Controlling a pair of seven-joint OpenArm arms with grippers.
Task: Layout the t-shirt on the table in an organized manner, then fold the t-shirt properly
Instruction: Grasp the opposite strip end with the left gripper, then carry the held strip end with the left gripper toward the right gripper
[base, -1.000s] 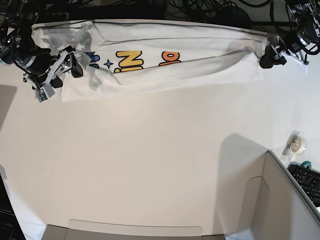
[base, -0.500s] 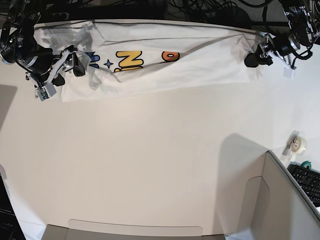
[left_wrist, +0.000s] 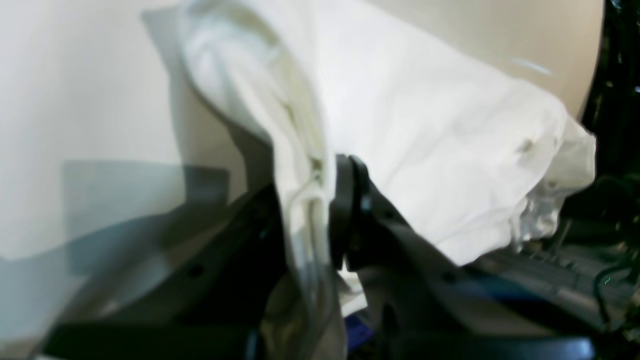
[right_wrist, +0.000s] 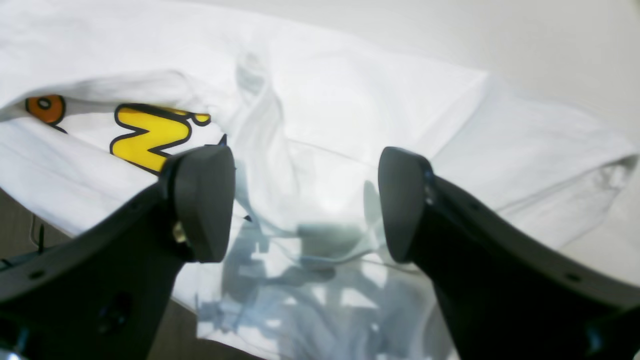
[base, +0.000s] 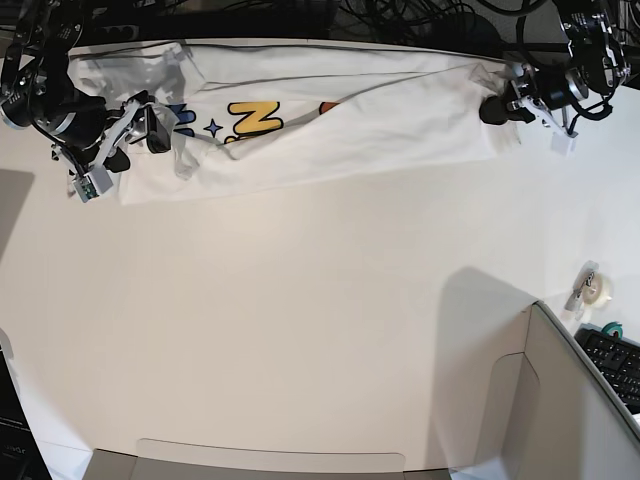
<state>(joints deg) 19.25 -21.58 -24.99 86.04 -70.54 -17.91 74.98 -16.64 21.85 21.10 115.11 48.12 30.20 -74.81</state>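
- While the t-shirt (base: 330, 125) lies stretched in a long band along the far edge of the surface (base: 300, 330), both arms sit at its two ends, so we are in the folding step, with the lengthwise fold already made.
- Over at the far right corner, the left gripper (base: 497, 108) has its jaws pinched nearly together on the shirt's end; the wrist view shows white cloth (left_wrist: 310, 200) bunched and squeezed between the two black fingers.
- At the far left corner, the right gripper (right_wrist: 305, 200) stands with its jaws spread wide over the fabric, holding nothing that I can see; the yellow lettering (right_wrist: 150, 135) peeks out just beside one finger.
- That left end looks rumpled, with a sleeve or flap turned over near the blue star print (base: 213, 127), and the printed front is partly folded under itself.
- My read: the shirt is already being folded, since half the print is hidden.
- Next call, I'd say, is for the left jaws to carry their end over toward the middle and let go, while the right jaws stay clear.
- Then the folding could go on, with that end laid over the cloth.
- Risk: a hard pull may drag it off the far edge.
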